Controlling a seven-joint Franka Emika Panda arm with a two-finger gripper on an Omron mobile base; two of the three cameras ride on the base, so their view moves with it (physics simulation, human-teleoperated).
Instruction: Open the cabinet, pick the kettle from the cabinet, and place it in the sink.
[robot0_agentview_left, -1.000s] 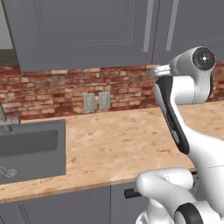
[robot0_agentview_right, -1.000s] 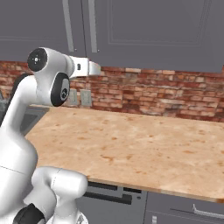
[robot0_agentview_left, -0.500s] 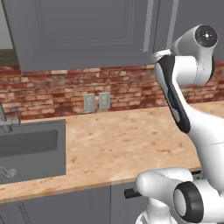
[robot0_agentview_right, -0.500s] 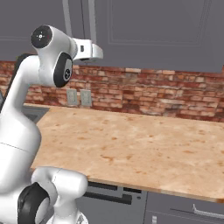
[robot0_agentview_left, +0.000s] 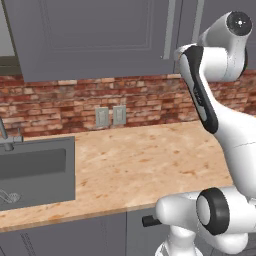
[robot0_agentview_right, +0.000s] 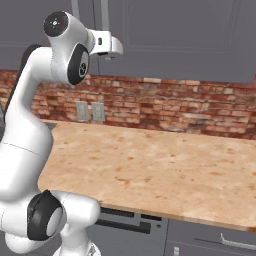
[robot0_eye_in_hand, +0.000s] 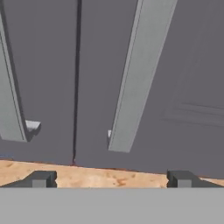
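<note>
Grey cabinet (robot0_eye_in_hand: 175, 65) handle (robot0_eye_in_hand: 135, 78) faces open end effector (robot0_eye_in_hand: 109, 179).

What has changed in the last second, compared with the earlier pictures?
The arm has risen, lifting the open tool up toward the long handles of the cabinet doors. It has taken hold of nothing. The doors stayed closed, and the sink and counter look unchanged.

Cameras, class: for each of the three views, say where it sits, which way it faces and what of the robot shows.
Left base view: behind-left, facing the sink and cabinet; arm at right.
Right base view: behind-right, facing the same cabinet and counter; arm at left.
Hand view: on the hand, facing the cabinet's handles; open gripper below.
</note>
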